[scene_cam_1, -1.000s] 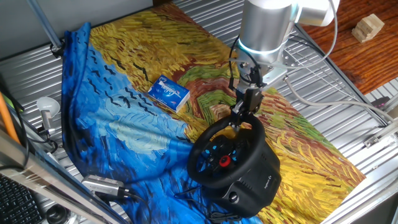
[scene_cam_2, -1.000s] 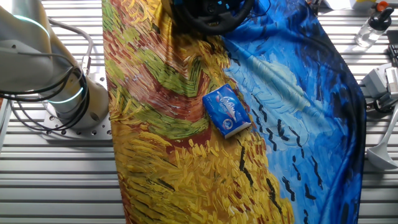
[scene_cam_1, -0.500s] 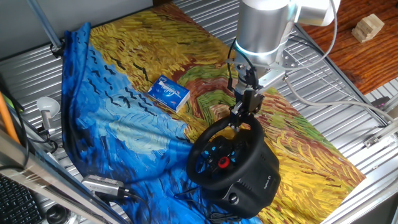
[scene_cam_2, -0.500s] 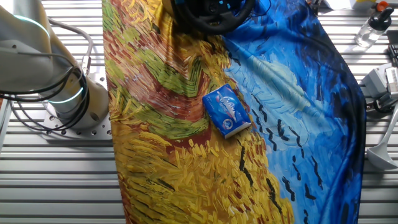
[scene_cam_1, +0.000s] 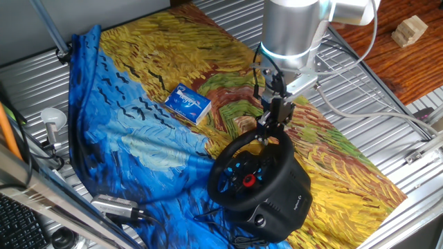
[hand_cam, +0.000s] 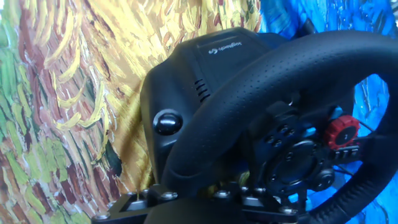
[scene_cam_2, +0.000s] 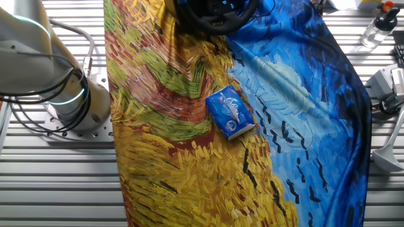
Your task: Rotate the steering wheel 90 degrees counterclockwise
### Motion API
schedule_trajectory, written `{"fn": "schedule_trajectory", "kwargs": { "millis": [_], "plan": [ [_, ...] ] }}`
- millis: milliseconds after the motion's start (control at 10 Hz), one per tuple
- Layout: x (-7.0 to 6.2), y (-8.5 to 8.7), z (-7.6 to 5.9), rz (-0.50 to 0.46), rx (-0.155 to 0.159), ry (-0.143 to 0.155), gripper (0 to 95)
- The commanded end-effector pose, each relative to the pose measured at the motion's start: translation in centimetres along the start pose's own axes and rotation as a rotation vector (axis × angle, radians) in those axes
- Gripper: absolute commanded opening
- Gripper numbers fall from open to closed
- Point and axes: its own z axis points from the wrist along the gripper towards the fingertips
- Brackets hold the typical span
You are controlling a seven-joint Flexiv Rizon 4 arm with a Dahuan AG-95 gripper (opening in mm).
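The black steering wheel stands tilted on its bulky black base at the near end of the painted cloth. Its hub shows blue-lit buttons and a red round button. My gripper comes down on the top of the rim and is shut on it. In the hand view the thick rim runs across the frame and passes between my fingers at the bottom edge, where the gripper is. The red button sits at the right. In the other fixed view only the wheel's lower edge shows, at the top.
A small blue-and-white box lies on the cloth behind the wheel, also in the other fixed view. The arm's base stands left of the cloth. Cables and devices line the table edges; a wooden block lies at the far right.
The arm's wrist has risen slightly while the gripper stays on the top of the rim. The wheel has turned only a little, if at all.
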Motion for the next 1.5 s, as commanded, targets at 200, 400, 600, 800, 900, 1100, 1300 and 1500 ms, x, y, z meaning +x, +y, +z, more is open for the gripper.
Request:
{"fn": "schedule_trajectory", "kwargs": {
  "millis": [200, 400, 600, 800, 900, 1100, 1300, 1500],
  "plan": [
    [-0.9, -0.3, -1.4, 0.081, -0.039, 0.005, 57.0],
    [-2.3, -1.5, -2.5, 0.176, -0.086, 0.022, 57.0],
    [-3.6, -2.9, -3.2, 0.278, -0.113, 0.053, 38.0],
    [-4.7, -3.8, -3.9, 0.397, -0.186, 0.095, 38.0],
    [-5.3, -4.2, -4.5, 0.472, -0.201, 0.139, 19.0],
    [-5.8, -4.5, -4.8, 0.542, -0.235, 0.158, 19.0],
    [-6.2, -5.3, -6.0, 0.580, -0.306, 0.221, 0.0],
    [-6.2, -5.6, -6.7, 0.564, -0.280, 0.243, 0.0]
  ]
}}
